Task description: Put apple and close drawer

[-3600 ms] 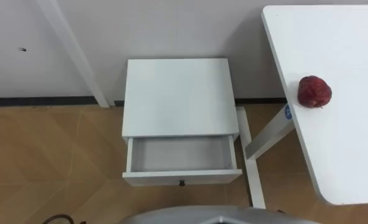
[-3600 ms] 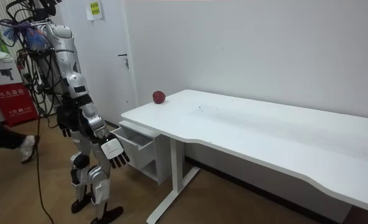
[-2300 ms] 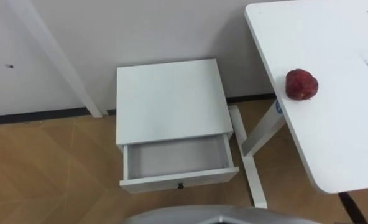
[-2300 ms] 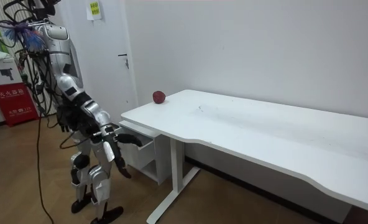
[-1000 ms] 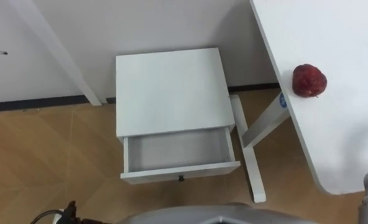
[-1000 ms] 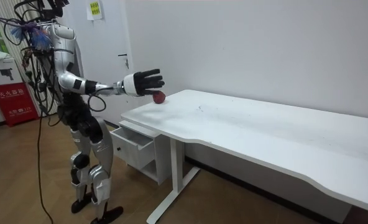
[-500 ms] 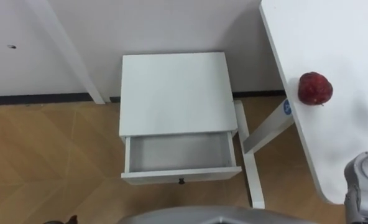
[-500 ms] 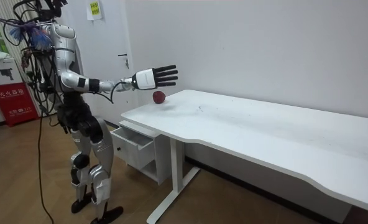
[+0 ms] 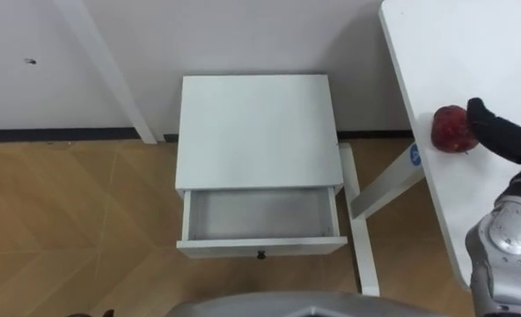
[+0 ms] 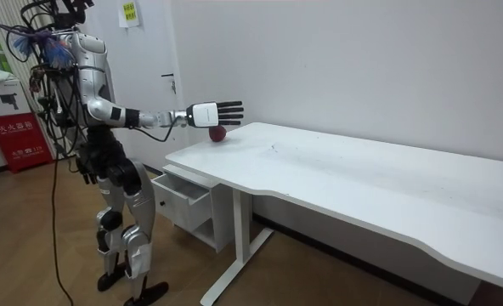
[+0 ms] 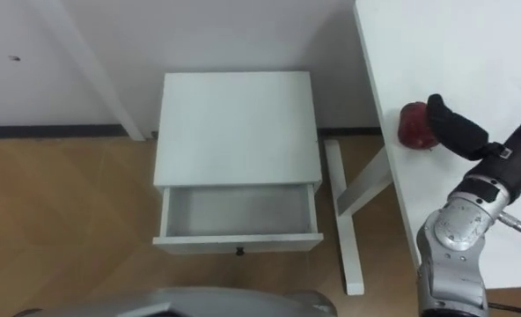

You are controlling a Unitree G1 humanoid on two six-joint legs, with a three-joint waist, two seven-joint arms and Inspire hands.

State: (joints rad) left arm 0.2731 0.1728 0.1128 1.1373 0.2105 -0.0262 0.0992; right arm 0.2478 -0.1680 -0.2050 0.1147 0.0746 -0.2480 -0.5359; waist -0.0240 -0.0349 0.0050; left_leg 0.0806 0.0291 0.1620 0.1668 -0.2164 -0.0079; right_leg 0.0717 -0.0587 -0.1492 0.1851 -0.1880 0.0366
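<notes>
- Apple [image 9: 450,130] lies at the end of the white table [image 9: 489,44] that is closest to the cabinet, within the robot's reach.
- The bedside cabinet [image 9: 256,123] stands just beside the table, its drawer [image 9: 259,249] pulled out and bare, ready to take the fruit.
- The right hand [image 9: 504,139] hovers just beside the apple, fingers straight and spread, holding nothing and apparently poised to grasp.
</notes>
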